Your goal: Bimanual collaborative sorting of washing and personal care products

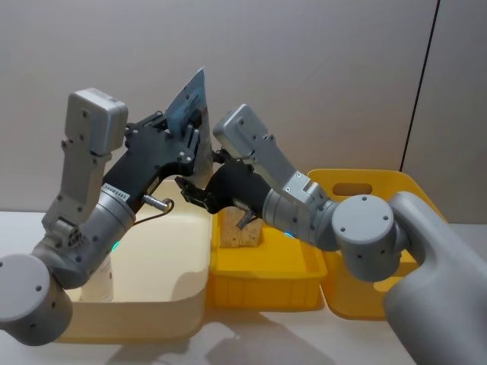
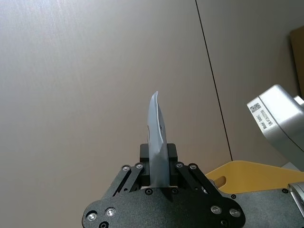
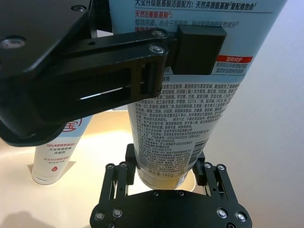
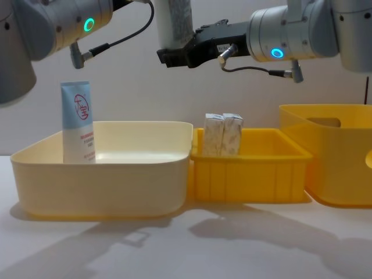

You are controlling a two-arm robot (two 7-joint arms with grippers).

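Head view shows us a whitish tapered squeeze tube [image 1: 190,103] held in the air above the cream plastic bin [image 1: 163,262], crimped end up. Our left gripper [image 1: 192,144] pinches its upper part; our right gripper [image 1: 199,192] has its jaws around the cap end, contact uncertain. A pale blue tube with a red round logo [image 4: 77,122] stands upright in the cream bin. Two white-beige cartons [image 4: 222,135] stand in the small yellow bin [image 4: 250,174].

I read "140g" plus dense Chinese print on held tube [image 3: 166,128]. Red round logo on pale blue tube [image 4: 77,122]. Barcode sticker on right arm housing [image 2: 260,115], unreadable.
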